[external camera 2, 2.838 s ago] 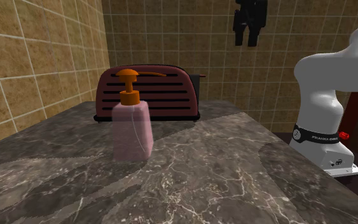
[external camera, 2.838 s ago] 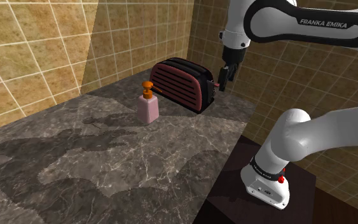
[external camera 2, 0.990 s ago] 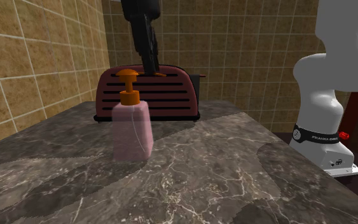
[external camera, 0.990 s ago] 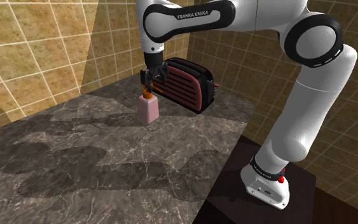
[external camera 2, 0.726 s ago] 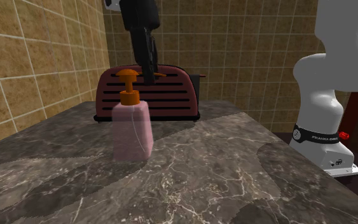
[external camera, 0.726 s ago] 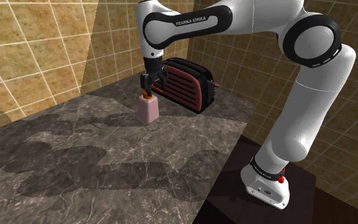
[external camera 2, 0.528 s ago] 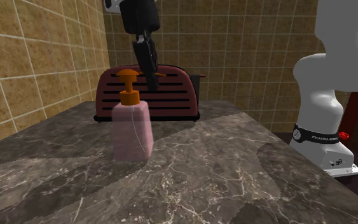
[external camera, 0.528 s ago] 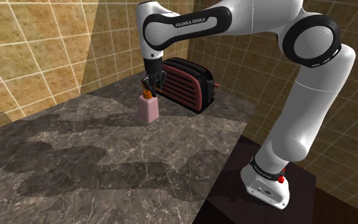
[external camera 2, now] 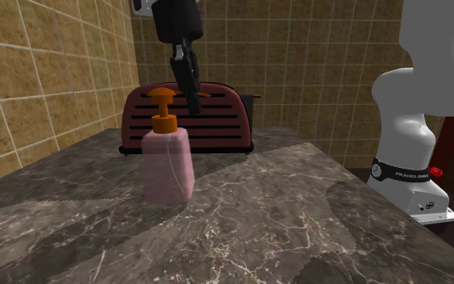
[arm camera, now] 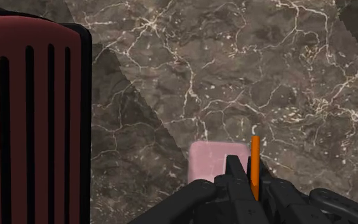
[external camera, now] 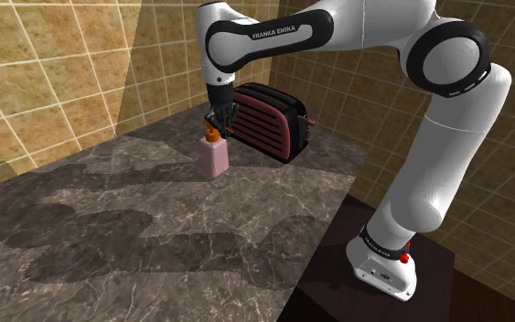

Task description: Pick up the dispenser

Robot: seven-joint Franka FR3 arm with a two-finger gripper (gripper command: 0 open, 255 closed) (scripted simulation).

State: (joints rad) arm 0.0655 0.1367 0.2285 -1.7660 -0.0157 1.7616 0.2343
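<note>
Atop the pink dispenser [external camera: 213, 161] — at eight o'clock from the toaster [external camera: 269, 119], shoulder view — the gripper [external camera: 215, 130] pinches its orange spout [arm camera: 254, 160], seemingly for lifting.

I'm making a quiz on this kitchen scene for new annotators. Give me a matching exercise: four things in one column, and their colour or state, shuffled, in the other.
Things:
1. dispenser
2. toaster
3. counter
4. gripper

Colour or state:
A. dark stone with pale veins
B. black, closed on the orange pump spout
C. pink body, orange pump
D. dark red with black slots

Pairs: 1-C, 2-D, 3-A, 4-B
</note>
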